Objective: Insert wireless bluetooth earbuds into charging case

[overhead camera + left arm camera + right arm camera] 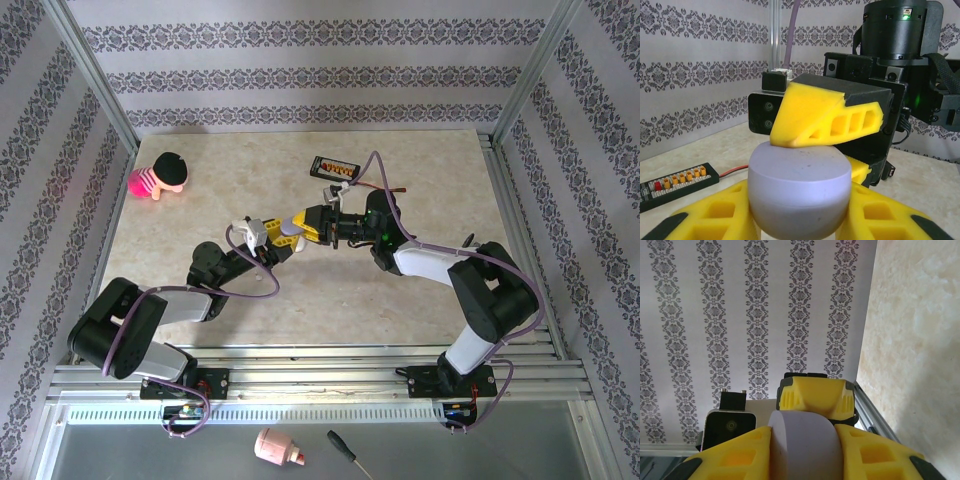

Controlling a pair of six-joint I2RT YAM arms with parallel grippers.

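Both arms clench one lavender charging case (797, 185) over the middle of the table (250, 170): left fingers (705, 212) flank it, right fingers (825, 117) pinch crosswise from opposite, equally near.

Robot lab test cell: aluminium-profile frame (320, 372), damask-patterned wall panels (300, 75) round a beige surface (340, 300); left arm (140, 325), right arm (480, 295) bolted on.
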